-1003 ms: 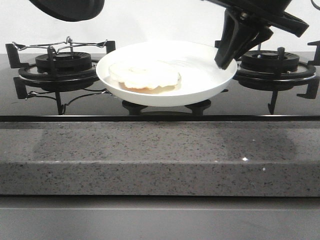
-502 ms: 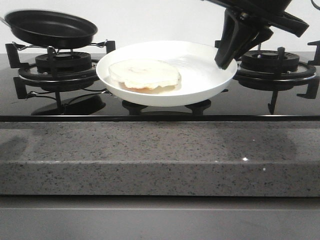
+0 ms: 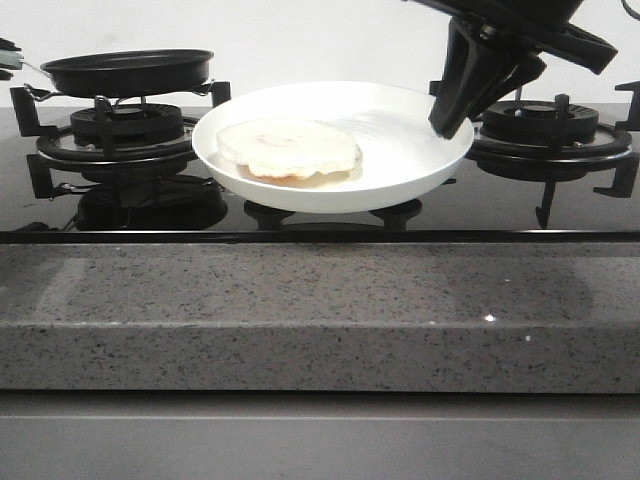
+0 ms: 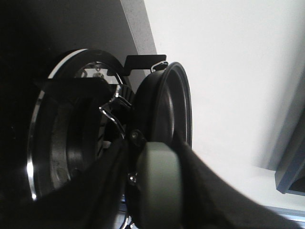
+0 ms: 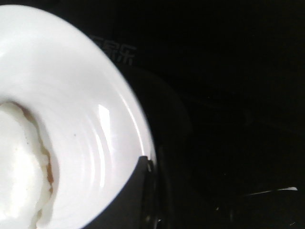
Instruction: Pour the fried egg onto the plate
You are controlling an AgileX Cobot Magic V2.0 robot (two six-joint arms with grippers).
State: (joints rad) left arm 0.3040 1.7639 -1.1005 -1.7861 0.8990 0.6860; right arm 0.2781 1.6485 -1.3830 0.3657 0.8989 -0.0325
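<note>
The fried egg (image 3: 290,148) lies flat on the left half of the white plate (image 3: 400,150), which is held over the middle of the hob. My right gripper (image 3: 452,115) is shut on the plate's right rim, coming down from above. In the right wrist view a dark finger (image 5: 136,191) overlaps the plate's rim (image 5: 95,143), and the egg (image 5: 19,162) shows at the edge. The black pan (image 3: 130,71) sits level and empty at the left burner's grate. My left gripper (image 4: 152,160) is opening on the pan's grey handle (image 4: 159,186); the pan (image 4: 167,105) shows edge-on.
The left burner (image 3: 120,130) lies under the pan and the right burner (image 3: 550,130) behind the right arm. Raised black grate prongs (image 3: 30,110) stand around both. A grey speckled counter edge (image 3: 320,310) runs along the front of the glass hob.
The pan has come down from high at the upper left, levelled, and now sits at the left burner's grate. The plate, egg and right gripper have stayed put.
</note>
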